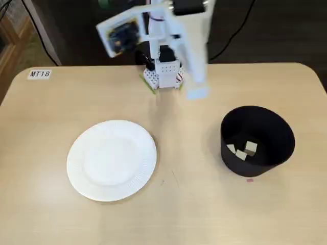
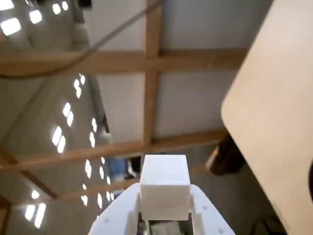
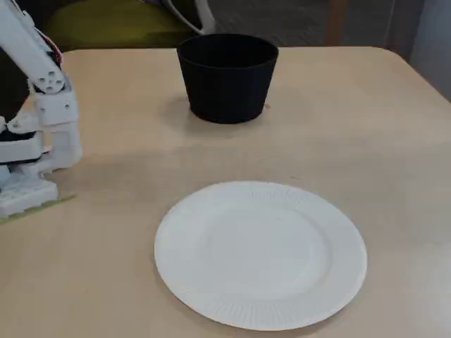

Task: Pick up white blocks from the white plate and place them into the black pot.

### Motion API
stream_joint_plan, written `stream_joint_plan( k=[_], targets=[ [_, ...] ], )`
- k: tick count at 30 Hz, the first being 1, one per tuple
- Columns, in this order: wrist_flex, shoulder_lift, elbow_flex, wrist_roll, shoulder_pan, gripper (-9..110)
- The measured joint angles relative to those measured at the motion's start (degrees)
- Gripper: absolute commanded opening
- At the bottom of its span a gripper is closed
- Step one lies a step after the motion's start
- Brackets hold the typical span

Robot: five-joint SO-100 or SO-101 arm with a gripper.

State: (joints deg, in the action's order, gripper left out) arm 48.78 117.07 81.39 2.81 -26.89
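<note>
The white plate (image 1: 111,160) (image 3: 261,253) lies bare at the table's front left in a fixed view, with no blocks on it. Three white blocks (image 1: 242,150) rest on the bottom of the black pot (image 1: 276,133), which stands to the right. In a fixed view from the side, the pot (image 3: 227,77) hides its contents. My gripper (image 1: 196,93) hangs blurred near the arm's base, well above the table and apart from both pot and plate. It is shut on a white block. The wrist view shows its tip (image 2: 165,183) against the room and the table edge.
The arm's base (image 1: 163,74) (image 3: 32,183) stands at the table's back edge. A label reading MT18 (image 1: 40,74) is stuck at the back left corner. A small pink mark (image 1: 250,179) sits just in front of the pot.
</note>
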Motion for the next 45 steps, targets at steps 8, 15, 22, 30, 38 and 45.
stream_joint_plan(
  k=[8,15,22,30,38,45],
  targets=[
    [0.0,0.0,19.78,1.93,-12.66,-2],
    [-3.25,4.31,33.84,1.93,-12.92,-2],
    [-5.98,7.21,40.25,1.93,-12.83,-2],
    [-7.47,7.29,41.22,1.93,-12.83,19],
    [-7.38,7.29,41.22,1.93,-10.2,18],
    [-0.62,7.21,37.53,2.29,-5.27,-2]
  ],
)
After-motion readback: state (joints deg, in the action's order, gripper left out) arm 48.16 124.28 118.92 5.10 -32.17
